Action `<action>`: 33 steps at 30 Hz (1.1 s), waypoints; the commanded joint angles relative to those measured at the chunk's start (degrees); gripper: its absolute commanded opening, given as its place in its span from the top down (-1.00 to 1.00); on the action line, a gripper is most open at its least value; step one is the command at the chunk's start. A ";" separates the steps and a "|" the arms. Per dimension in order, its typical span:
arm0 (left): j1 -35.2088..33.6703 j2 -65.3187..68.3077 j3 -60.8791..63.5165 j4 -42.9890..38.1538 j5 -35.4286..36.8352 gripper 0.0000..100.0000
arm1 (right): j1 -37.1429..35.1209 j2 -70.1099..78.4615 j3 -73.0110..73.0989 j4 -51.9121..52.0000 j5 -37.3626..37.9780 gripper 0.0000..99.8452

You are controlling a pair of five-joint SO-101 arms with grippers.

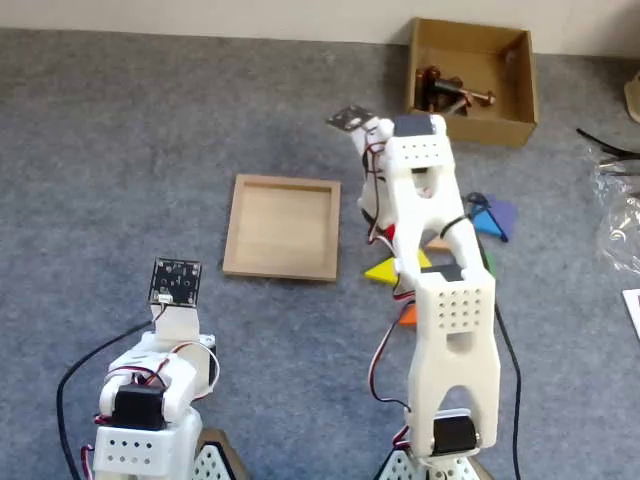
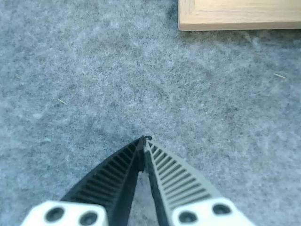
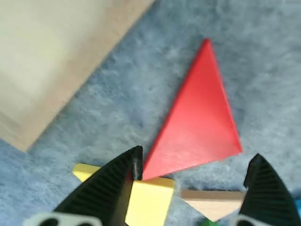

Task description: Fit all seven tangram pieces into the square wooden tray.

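Observation:
The square wooden tray lies empty on the grey carpet, and a corner of it shows in the left wrist view. Right of the tray, tangram pieces lie clustered: yellow, orange, blue, purple and tan. My right arm stretches over this cluster. Its gripper is open, hovering over the red triangle, with the yellow piece and tan piece near the fingers. My left gripper is shut and holds nothing, above bare carpet in front of the tray.
A cardboard box with small metal parts stands at the back right. A clear plastic bag and black cables lie at the right edge. The tray's wall lies close to the red triangle.

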 commanded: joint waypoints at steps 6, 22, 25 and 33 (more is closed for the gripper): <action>1.01 -0.40 1.10 -0.18 0.35 0.99 | 2.59 -1.36 -3.12 -0.57 1.41 0.33; 1.01 -0.40 1.10 -0.18 0.35 0.99 | 0.13 -1.36 -3.12 -0.66 -0.79 0.24; 1.01 -0.40 1.10 -0.18 0.35 0.99 | -0.66 -1.27 -3.03 -0.66 -2.46 0.24; 1.01 -0.40 1.10 -0.18 0.35 0.99 | -2.51 3.91 -3.56 -0.66 -5.19 0.24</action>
